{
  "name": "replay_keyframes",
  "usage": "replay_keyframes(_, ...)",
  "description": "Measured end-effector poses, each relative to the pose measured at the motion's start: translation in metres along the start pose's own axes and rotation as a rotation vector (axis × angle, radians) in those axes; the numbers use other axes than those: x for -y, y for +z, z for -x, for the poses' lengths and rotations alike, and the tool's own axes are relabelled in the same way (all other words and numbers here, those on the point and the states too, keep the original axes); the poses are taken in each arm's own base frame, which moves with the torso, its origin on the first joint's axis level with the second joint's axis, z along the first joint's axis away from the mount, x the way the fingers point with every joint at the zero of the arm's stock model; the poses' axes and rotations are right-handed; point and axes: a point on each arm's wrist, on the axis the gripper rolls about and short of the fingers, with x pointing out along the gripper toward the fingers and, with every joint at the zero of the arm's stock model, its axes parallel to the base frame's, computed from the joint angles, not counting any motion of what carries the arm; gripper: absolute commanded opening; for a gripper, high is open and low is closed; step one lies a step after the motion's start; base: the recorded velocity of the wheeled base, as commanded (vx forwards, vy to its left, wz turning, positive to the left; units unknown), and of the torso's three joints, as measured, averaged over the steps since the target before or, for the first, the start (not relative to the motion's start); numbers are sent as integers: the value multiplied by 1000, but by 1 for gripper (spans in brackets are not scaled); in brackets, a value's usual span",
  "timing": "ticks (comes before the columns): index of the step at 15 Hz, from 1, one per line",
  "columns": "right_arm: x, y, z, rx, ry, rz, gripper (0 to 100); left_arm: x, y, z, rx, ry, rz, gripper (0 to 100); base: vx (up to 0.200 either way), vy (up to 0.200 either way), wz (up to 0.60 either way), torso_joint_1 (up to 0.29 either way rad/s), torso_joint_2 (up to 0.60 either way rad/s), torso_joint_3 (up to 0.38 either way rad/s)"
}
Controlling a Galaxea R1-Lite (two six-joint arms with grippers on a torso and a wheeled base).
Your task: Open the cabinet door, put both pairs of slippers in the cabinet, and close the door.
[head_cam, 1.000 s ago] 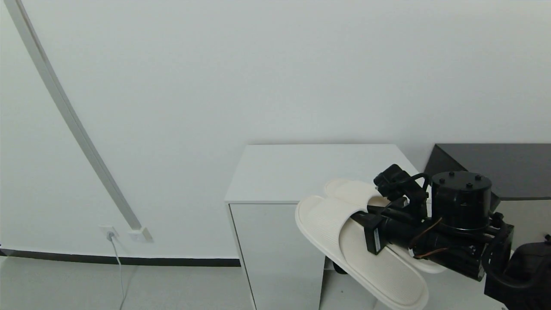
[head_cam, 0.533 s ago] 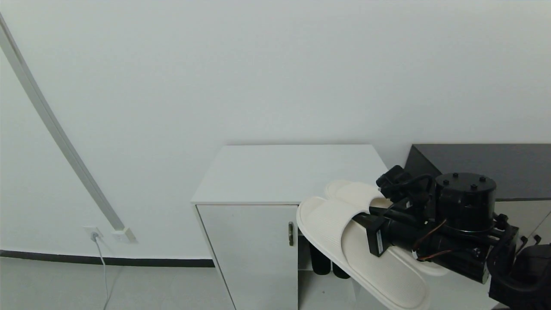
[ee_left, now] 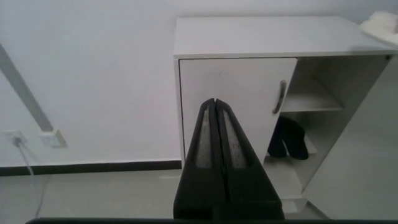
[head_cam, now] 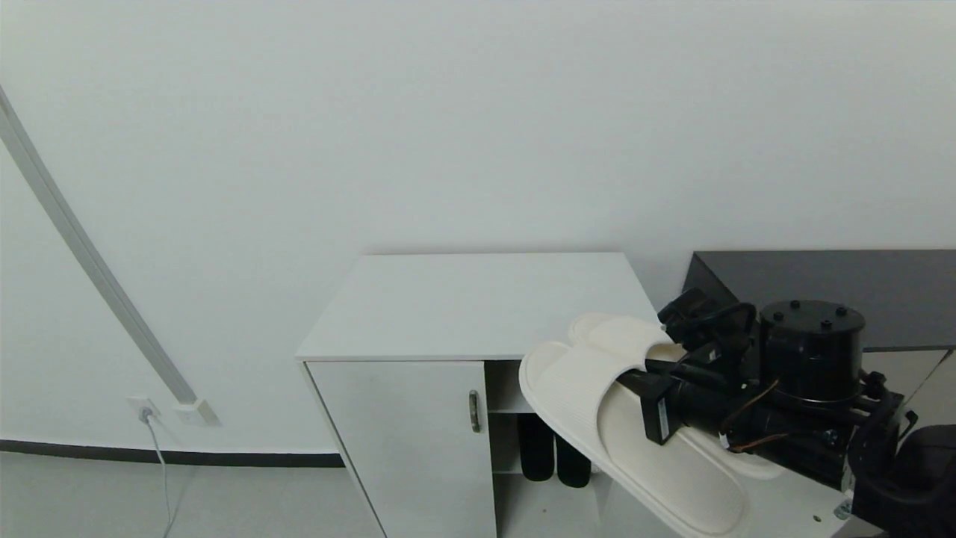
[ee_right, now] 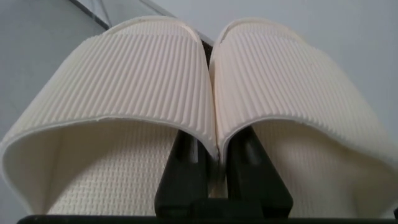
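The white cabinet (head_cam: 463, 302) stands against the wall ahead of me with its right half open onto shelves, while the left door (head_cam: 403, 441) is shut. So the opening step looks done. My cream slippers (head_cam: 657, 456) come next in size, held up in the air in front of the cabinet's right side, toes toward it and not yet inside. A dark pair (head_cam: 553, 456) stands on a shelf in the open half, and I take it to be the first pair stowed. By my reckoning that leaves this cream pair to go in and the door to close. My right gripper (ee_right: 214, 165) is clenched on the cream pair. Its fingers reach in from the heel side and pinch the two uppers together where they meet, so one slipper sits on each side of the jaws. My left gripper (ee_left: 214, 109) is pressed flat together on nothing, pointing at the left door's face, left of its handle (head_cam: 473, 411)
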Motion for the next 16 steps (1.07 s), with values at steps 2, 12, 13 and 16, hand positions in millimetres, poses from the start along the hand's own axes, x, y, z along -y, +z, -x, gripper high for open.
replay_keyframes(2,-1,0,0,15,2,3,0,0,0,0,0,-2,0,0,0,0,0,0,0,0)
replay_keyframes(12,-9,-7,3,10,30,13,0,0,0,0,0,1,0,0,0,0,0,-54,120,67)
replay_keyframes(13,-10,-8,3,6,32,13,0,0,0,0,-1,0,0,0,0,0,0,-149,364,212)
replay_keyframes(16,-11,-10,4,-3,38,14,0,0,0,0,0,0,0,0,0,0,0,-165,398,219)
